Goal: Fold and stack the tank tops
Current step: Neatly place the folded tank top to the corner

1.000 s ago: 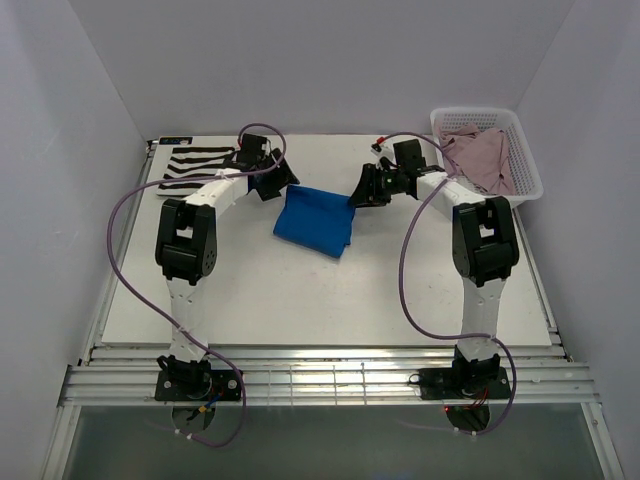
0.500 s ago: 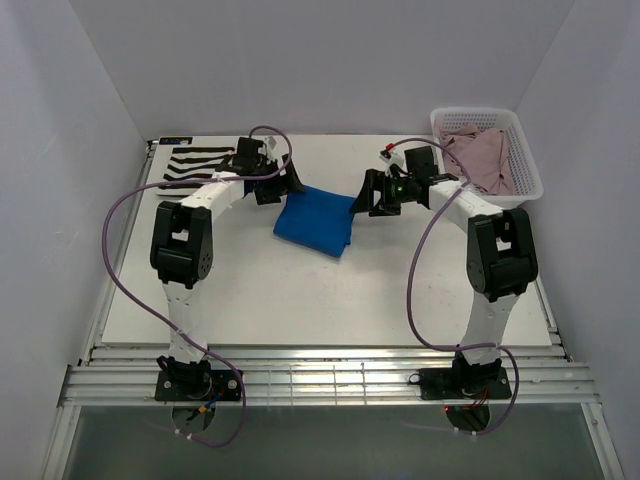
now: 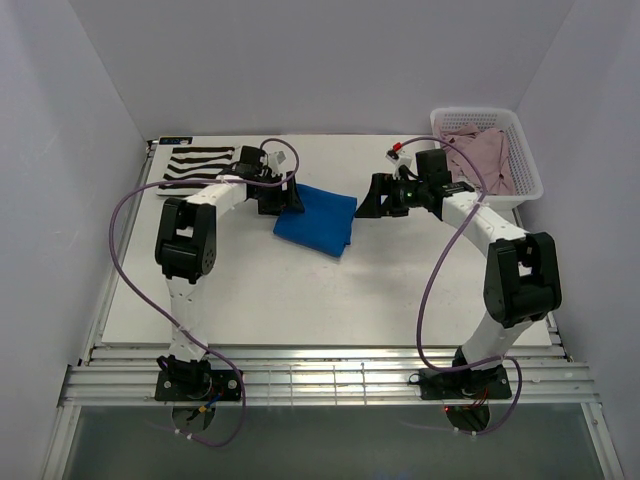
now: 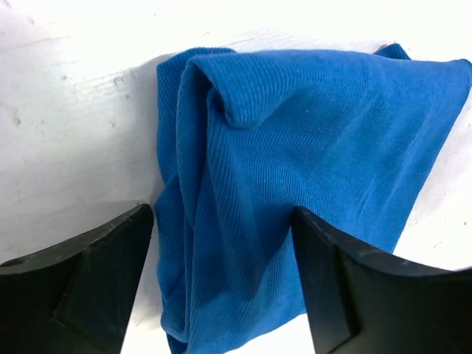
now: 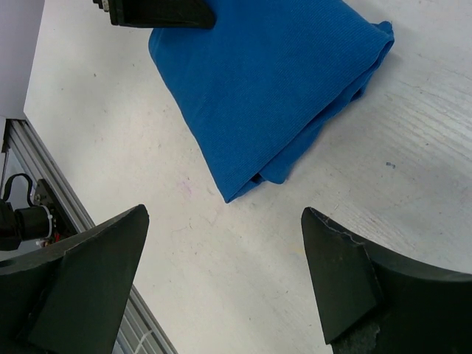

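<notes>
The folded blue tank top (image 3: 315, 220) lies on the desk (image 3: 300, 290) well left of the white basket (image 3: 528, 155). The pink top (image 3: 485, 155) lies inside that basket, and the striped top (image 3: 195, 162) lies farthest from it. Both pincers are spread wide and hold nothing. The left pincer (image 4: 221, 212) straddles the blue top's edge away from the basket, and the right pincer (image 5: 225, 214) hangs on the basket side. The ribbed knit looks light, limp and prone to sliding layer over layer, so it is best pinched through all layers at the folded edge's corners.
</notes>
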Robot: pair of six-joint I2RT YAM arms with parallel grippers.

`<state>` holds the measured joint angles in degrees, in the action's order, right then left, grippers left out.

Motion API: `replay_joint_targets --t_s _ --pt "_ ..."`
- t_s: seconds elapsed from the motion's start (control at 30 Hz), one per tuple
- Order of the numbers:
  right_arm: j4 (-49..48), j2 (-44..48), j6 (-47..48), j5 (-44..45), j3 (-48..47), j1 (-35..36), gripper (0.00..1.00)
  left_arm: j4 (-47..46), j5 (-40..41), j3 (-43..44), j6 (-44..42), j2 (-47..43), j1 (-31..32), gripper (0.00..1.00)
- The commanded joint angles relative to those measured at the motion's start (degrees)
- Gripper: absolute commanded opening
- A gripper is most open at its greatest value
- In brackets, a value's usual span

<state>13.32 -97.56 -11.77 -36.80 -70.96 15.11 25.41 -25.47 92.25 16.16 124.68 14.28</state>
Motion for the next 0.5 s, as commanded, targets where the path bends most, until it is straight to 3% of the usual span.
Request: replay_joint_targets --t_s 0.0,0.1,0.2,0.33,0.47 --pt "-1.10 2.63 1.14 -0.21 1.08 0.09 0.90 1.84 -1.95 1.79 -2.19 1.53 -0.40 0.85" --pt "-1.37 3.60 1.40 -0.65 1.61 0.18 0.90 2.27 -1.07 2.32 -2.45 3.01 -0.40 0.82" --pt "-1.37 4.30 1.66 -0.21 1.96 0.18 0.90 3.42 -1.41 3.11 -2.28 4.51 -0.40 0.70" --pt "-1.54 5.45 2.10 0.15 2.32 0.18 0.90 3.60 -4.41 1.63 -2.80 3.73 -0.05 0.47" --pt "-1.63 6.15 2.28 0.76 2.58 0.18 0.90 3.24 -8.00 -0.57 -5.52 1.09 0.66 0.40"
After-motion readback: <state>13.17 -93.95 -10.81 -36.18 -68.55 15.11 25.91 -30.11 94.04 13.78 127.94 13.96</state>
